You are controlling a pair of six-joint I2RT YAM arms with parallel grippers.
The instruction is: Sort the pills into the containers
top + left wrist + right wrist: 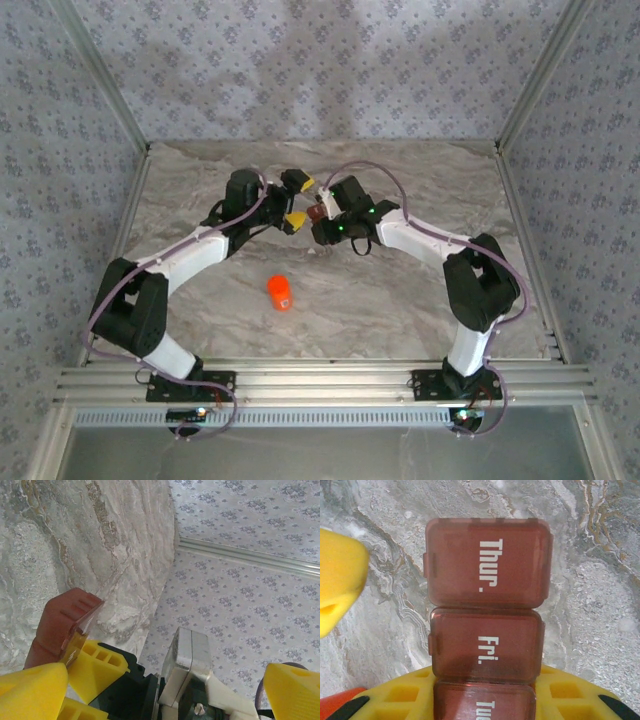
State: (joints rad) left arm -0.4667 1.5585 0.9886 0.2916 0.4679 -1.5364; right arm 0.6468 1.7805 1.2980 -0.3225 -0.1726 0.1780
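Jaws of right gripper (485, 700) clamped on near end of dark reddish-brown translucent plastic container strip (487, 565). The strip's long axis runs straight out from the fingers, lids up, "Fri." then "Thur." Left gripper (300, 202) jaws wide apart, near the strip's far end. Both arms bent inward, meeting mid-way over grey marbled tabletop (400, 300).

Marbled table (400, 300), seemingly floral-papered walls (300, 60).

The table (400, 300) has a grey-beige marbled top, veined with darker brown streaks, and aluminium rails (320, 380) run along its near edge. A bright orange bottle (280, 292) sits directly on it, alone on bare marble toward the near middle. It stands upright.
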